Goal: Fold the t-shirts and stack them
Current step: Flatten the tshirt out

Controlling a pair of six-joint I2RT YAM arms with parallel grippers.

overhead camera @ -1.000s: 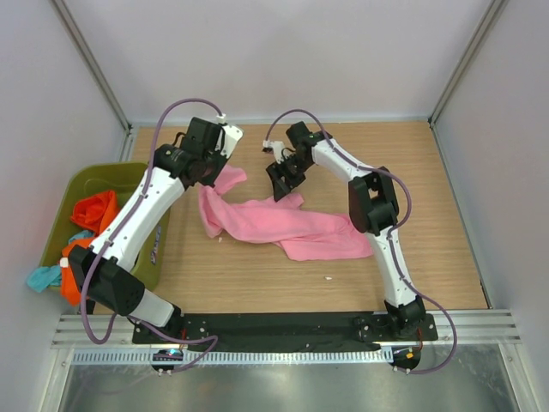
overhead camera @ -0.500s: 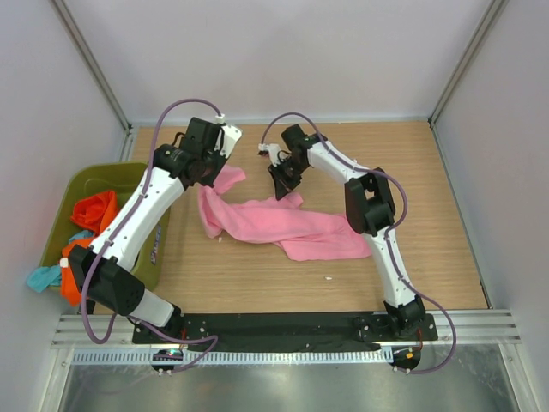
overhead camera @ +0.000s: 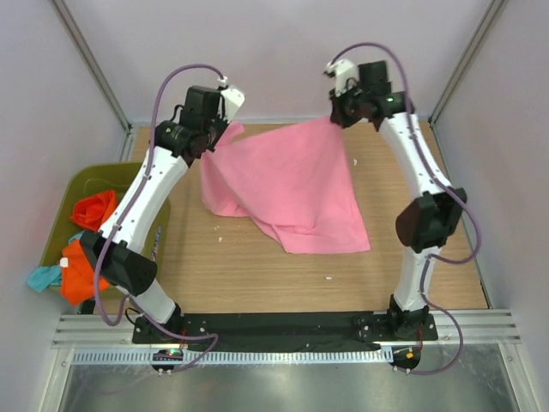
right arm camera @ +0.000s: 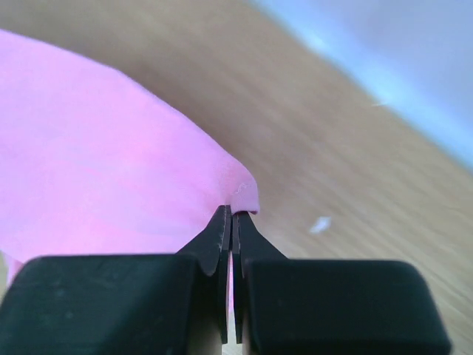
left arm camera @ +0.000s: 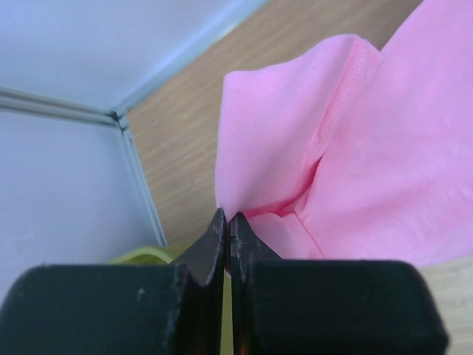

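The wooden tabletop (overhead camera: 446, 249) shows less bare wood than a second ago. The pink t-shirt (overhead camera: 287, 184) was then a long crumpled bunch lying just right of the olive-green bin (overhead camera: 81, 178). Now it hangs as a broad sheet, its top edge stretched in the air between the arms and its lower end draped on the wood. The bin hugs the left wall, with an orange t-shirt (overhead camera: 93, 210) bunched in it and a teal one (overhead camera: 40, 277) at its near corner, both waiting. The left gripper (left arm camera: 228, 222), nearer the bin, has its jaws pinched tight on a seamed corner. The right gripper (right arm camera: 230, 219), well apart from the bin, gaped a second ago, and its jaws now nip the opposite hem. I judge this the spreading step, with no fold yet. Bare wood beyond the shirt, away from the bin, gives room to lay it flat, but the back wall stands close behind both grippers. A white crumb (overhead camera: 328, 277) lies there.
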